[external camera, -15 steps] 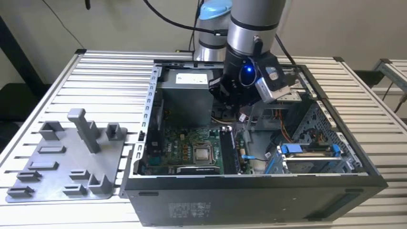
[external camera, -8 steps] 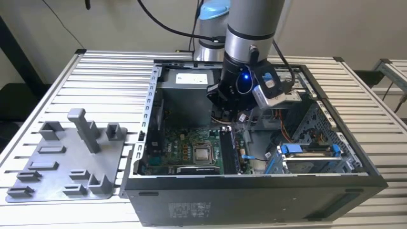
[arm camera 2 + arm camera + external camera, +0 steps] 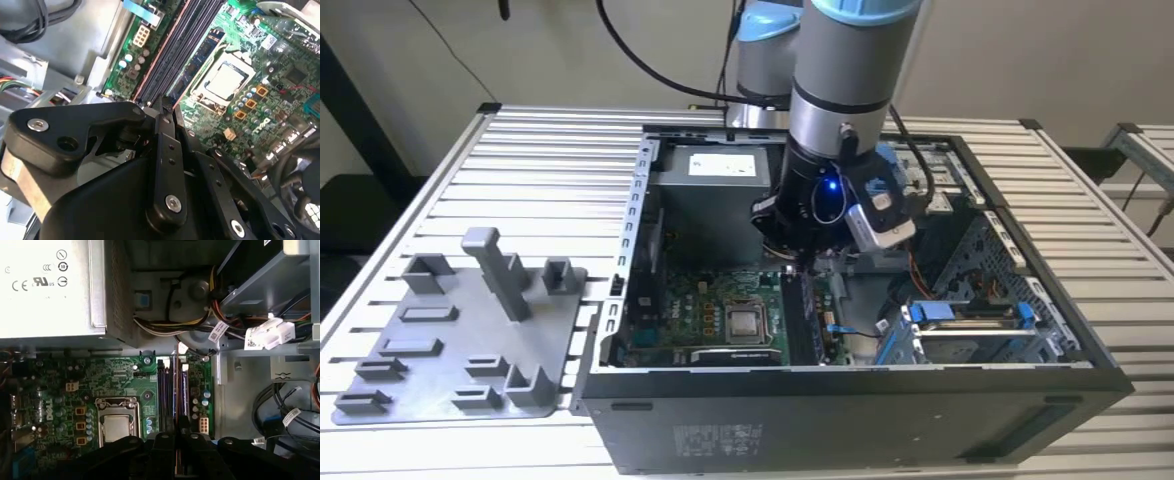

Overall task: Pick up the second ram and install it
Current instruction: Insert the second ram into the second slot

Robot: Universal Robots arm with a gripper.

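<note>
I see the second ram, a long thin dark memory stick [image 3: 183, 390], held edge-on just above the black slots on the green motherboard [image 3: 125, 375], just beside the square silver processor socket [image 3: 116, 424]. My black pincer [image 3: 176, 432] sits at about the middle of that stick with fingers drawn close together around it. In the exterior view the pincer [image 3: 803, 262] reaches down inside the open black computer case [image 3: 854, 400], below the grey power-supply box [image 3: 720, 165]. The grey plastic fixture tray [image 3: 454, 340] lies on the slatted metal desk [image 3: 534, 160], at the exterior view's left.
</note>
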